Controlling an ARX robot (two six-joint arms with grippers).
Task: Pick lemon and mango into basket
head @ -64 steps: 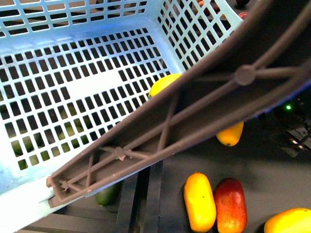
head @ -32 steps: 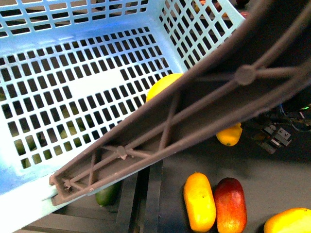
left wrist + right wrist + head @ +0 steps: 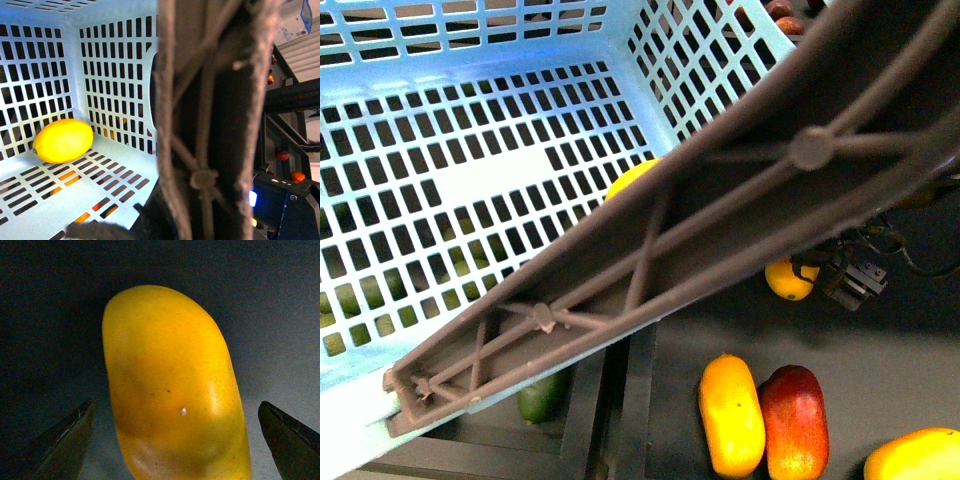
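The mango (image 3: 175,385) lies on the table (image 3: 910,350) just outside the basket (image 3: 470,180), between the released jaws of the right gripper (image 3: 850,283). Centre the jaws across its width, descend, then clench gently. The lemon (image 3: 63,141) lies inside the basket. The left gripper is out of view.

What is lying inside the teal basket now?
One lemon lies on the slotted floor of the basket, near a corner. The brown handle covers part of the inside, so anything there cannot be seen.
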